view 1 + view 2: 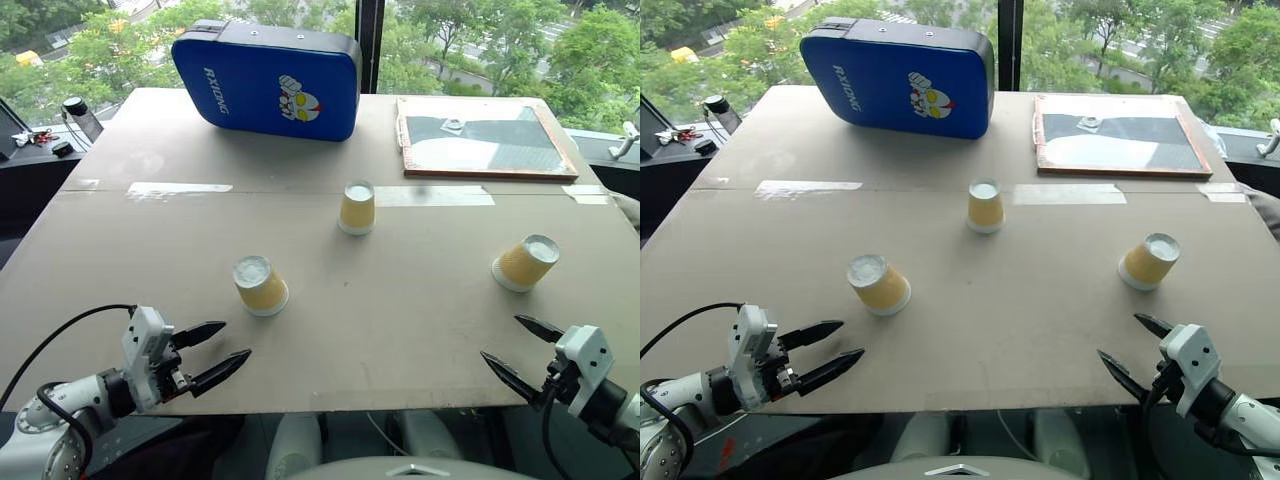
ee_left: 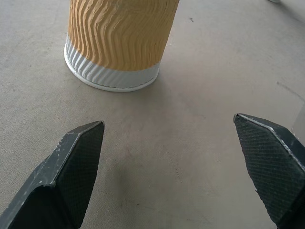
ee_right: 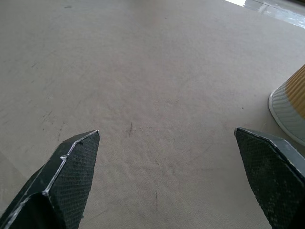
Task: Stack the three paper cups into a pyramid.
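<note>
Left eye view: three paper cups (image 1: 357,208) upturned, apart; left pincer (image 1: 218,352), right pincer (image 1: 518,350) spread

Left claw (image 1: 218,349) and right claw (image 1: 509,350) hover low at the near edge, jaws spread wide, empty.

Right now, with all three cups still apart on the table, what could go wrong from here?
1. The three cups, left, middle and right, stand upside down and far apart; a nudge from the open left gripper or right gripper could tip such a light cup.
2. The right cup lies off to one side in the right wrist view, so a straight reach may miss it.
3. Squeezing hard may crush the ribbed paper.
</note>
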You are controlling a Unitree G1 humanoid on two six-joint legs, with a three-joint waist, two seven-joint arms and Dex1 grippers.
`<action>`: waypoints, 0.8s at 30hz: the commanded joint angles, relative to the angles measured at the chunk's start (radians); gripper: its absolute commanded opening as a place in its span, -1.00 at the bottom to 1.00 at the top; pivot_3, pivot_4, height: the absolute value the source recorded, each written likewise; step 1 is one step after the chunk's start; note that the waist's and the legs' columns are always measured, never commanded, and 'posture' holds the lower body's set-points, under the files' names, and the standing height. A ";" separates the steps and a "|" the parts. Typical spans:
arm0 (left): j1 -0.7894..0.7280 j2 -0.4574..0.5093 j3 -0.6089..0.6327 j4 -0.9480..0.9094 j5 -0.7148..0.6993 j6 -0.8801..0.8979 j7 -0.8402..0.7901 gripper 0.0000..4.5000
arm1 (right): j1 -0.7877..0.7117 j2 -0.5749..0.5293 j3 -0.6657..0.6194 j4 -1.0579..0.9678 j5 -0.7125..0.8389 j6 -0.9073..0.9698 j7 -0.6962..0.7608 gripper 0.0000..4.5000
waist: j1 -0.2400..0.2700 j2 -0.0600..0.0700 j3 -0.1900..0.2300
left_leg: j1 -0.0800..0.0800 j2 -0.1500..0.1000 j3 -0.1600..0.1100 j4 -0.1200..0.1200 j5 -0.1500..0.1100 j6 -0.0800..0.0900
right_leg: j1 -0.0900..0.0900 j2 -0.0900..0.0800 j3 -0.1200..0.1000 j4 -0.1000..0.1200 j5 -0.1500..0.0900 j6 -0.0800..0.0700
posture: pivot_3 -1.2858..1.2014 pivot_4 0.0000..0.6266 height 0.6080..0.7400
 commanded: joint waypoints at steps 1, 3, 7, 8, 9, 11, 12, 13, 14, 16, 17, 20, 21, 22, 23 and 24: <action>0.015 -0.027 0.018 -0.026 -0.005 -0.029 0.017 0.98 | -0.019 -0.020 -0.019 -0.042 0.030 -0.028 0.025 1.00 | 0.000 0.000 0.000 | 0.000 0.000 0.000 0.000 0.000 0.000 | 0.000 0.000 0.000 0.000 0.000 0.000 | 0.03 -0.52 1.00; 0.041 -0.073 0.026 -0.029 -0.007 -0.058 0.039 0.98 | -0.053 -0.043 -0.006 -0.083 0.065 -0.028 0.061 1.00 | -0.005 0.002 0.001 | 0.000 0.000 0.000 0.000 0.000 0.000 | 0.000 0.000 0.000 0.000 0.000 0.000 | 0.03 -0.52 1.00; 0.049 -0.109 0.047 -0.051 -0.024 -0.067 0.069 0.98 | -0.091 -0.042 0.013 -0.105 0.090 -0.018 0.063 1.00 | -0.002 0.000 0.000 | 0.000 0.000 0.000 0.000 0.000 0.001 | 0.000 0.001 0.001 0.000 0.000 0.000 | 0.03 -0.52 1.00; 0.047 -0.107 0.051 -0.061 -0.029 -0.061 0.079 0.98 | -0.104 -0.039 0.019 -0.111 0.100 -0.015 0.063 1.00 | 0.001 0.000 0.000 | 0.000 0.000 0.000 0.000 0.000 0.001 | 0.000 0.001 0.000 0.000 0.000 0.000 | 0.03 -0.52 1.00; 0.044 -0.103 0.054 -0.060 -0.025 -0.065 0.081 0.98 | -0.115 -0.039 0.028 -0.118 0.109 -0.015 0.067 1.00 | 0.004 0.000 0.000 | 0.000 0.000 0.000 0.000 0.000 0.001 | 0.000 0.001 0.000 0.000 0.000 0.000 | 0.03 -0.52 1.00; 0.041 -0.099 0.059 -0.047 -0.014 -0.077 0.082 0.98 | -0.122 -0.041 0.043 -0.130 0.117 -0.024 0.079 1.00 | 0.006 0.001 0.001 | 0.000 0.000 0.000 0.000 0.000 0.001 | 0.000 0.000 0.000 0.000 0.000 0.000 | 0.03 -0.52 1.00; 0.043 -0.094 0.064 -0.046 -0.008 -0.087 0.076 0.98 | -0.117 -0.047 0.049 -0.142 0.123 -0.031 0.093 1.00 | 0.007 0.002 0.001 | 0.000 0.000 0.000 0.000 0.000 0.001 | 0.000 0.000 0.000 0.000 0.000 0.000 | 0.03 -0.52 1.00; 0.042 -0.089 0.072 -0.046 -0.012 -0.089 0.071 0.98 | -0.111 -0.053 0.054 -0.155 0.126 -0.039 0.106 1.00 | 0.007 0.002 0.001 | 0.000 -0.001 0.000 0.000 0.000 0.001 | 0.000 0.000 0.000 0.000 0.000 0.000 | 0.03 -0.52 1.00; 0.037 -0.082 0.085 -0.047 -0.022 -0.086 0.071 0.98 | -0.103 -0.058 0.058 -0.173 0.136 -0.049 0.124 1.00 | 0.006 0.002 0.001 | 0.000 -0.001 0.000 0.000 0.000 0.001 | 0.000 0.000 0.000 0.000 0.000 0.000 | 0.03 -0.52 1.00; 0.016 -0.059 0.104 -0.032 -0.026 -0.095 0.057 0.98 | -0.105 -0.065 0.072 -0.202 0.161 -0.061 0.157 1.00 | 0.003 0.001 0.001 | 0.000 0.000 0.000 0.000 0.000 0.001 | 0.000 0.000 0.000 0.000 0.000 0.000 | 0.03 -0.52 1.00; -0.001 -0.046 0.110 -0.018 -0.024 -0.099 0.053 0.98 | -0.112 -0.067 0.081 -0.212 0.175 -0.066 0.171 1.00 | 0.002 0.001 0.001 | 0.000 0.000 0.000 0.000 0.000 0.001 | 0.000 0.000 0.000 0.000 0.000 0.000 | 0.03 -0.52 1.00; -0.061 -0.002 0.111 0.012 -0.035 -0.087 0.027 0.98 | -0.147 -0.080 0.116 -0.252 0.220 -0.050 0.195 1.00 | 0.001 0.001 0.001 | 0.000 -0.001 0.000 0.000 0.000 0.001 | 0.000 0.001 -0.001 0.000 0.000 0.000 | 0.03 -0.52 1.00; -0.078 0.014 0.105 0.014 -0.043 -0.077 0.012 0.98 | -0.165 -0.091 0.126 -0.264 0.239 -0.040 0.208 1.00 | 0.000 0.001 0.001 | 0.000 -0.001 0.000 0.000 0.000 0.001 | 0.000 0.001 0.000 0.000 0.000 0.000 | 0.03 -0.52 1.00; -0.090 0.027 0.098 0.020 -0.042 -0.078 -0.005 0.98 | -0.181 -0.100 0.134 -0.271 0.254 -0.033 0.218 1.00 | 0.000 0.001 0.001 | 0.000 -0.001 0.000 0.000 0.000 0.001 | 0.000 0.001 0.000 0.000 0.000 0.000 | 0.03 -0.52 1.00; -0.101 0.039 0.092 0.027 -0.037 -0.083 -0.020 0.98 | -0.196 -0.108 0.139 -0.274 0.265 -0.029 0.226 1.00 | 0.000 0.001 0.001 | 0.000 -0.001 0.000 0.000 0.000 0.001 | 0.000 0.001 0.000 0.000 0.000 0.000 | 0.03 -0.52 1.00; -0.114 0.047 0.087 0.038 -0.035 -0.082 -0.029 0.98 | -0.208 -0.115 0.145 -0.276 0.275 -0.023 0.232 1.00 | 0.000 0.001 0.001 | 0.000 -0.001 0.000 0.000 0.000 0.001 | 0.000 0.001 0.000 0.000 0.000 0.000 | 0.03 -0.52 1.00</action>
